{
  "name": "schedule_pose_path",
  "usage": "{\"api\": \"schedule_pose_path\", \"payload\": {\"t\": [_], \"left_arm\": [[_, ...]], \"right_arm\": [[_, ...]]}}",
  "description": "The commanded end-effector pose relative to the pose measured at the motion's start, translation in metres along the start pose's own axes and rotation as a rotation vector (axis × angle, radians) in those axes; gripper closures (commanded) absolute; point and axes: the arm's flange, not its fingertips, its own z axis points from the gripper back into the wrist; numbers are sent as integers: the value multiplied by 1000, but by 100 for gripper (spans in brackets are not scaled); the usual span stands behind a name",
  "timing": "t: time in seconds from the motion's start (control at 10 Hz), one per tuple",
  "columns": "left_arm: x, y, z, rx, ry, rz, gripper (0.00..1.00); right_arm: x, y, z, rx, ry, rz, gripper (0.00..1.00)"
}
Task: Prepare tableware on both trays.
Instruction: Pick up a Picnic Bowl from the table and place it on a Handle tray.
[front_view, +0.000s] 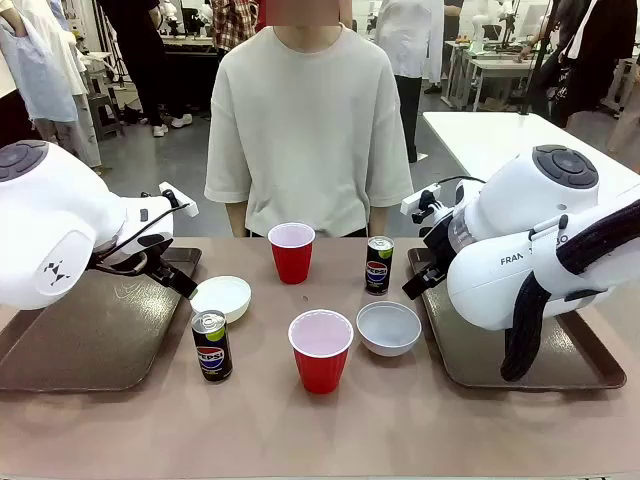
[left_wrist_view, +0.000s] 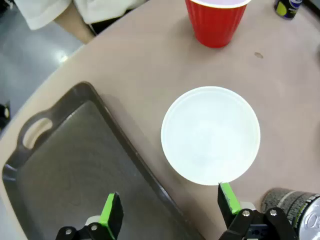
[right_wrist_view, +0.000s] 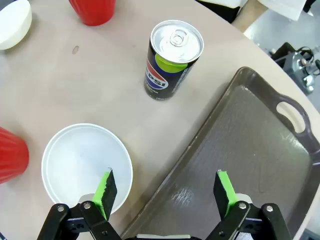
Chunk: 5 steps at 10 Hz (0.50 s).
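Gaping wide; both end effectors (left_wrist_view: 168, 198) (right_wrist_view: 165, 182) empty

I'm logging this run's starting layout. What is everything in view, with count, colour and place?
cups: two, red, mid-table, one nearer the person.
bowls: two, white, one beside each tray.
Pepsi cans: two, black, one by the left bowl, one by the right tray.
trays: two, dark brown, left and right table ends.
table: one, tan.
person: one, pale T-shirt, far side.
left gripper: one, black, green pads, open, above left bowl edge and tray rim.
right gripper: one, same, open, above right bowl edge and tray rim.
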Motion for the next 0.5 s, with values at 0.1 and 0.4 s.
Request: {"api": "schedule_pose_path", "payload": {"t": [0.1, 0.4], "left_arm": [[0, 0, 0, 0, 0, 0, 0], [0, 0, 0, 0, 0, 0, 0]], "right_arm": [[0, 0, 0, 0, 0, 0, 0], [0, 0, 0, 0, 0, 0, 0]]}}
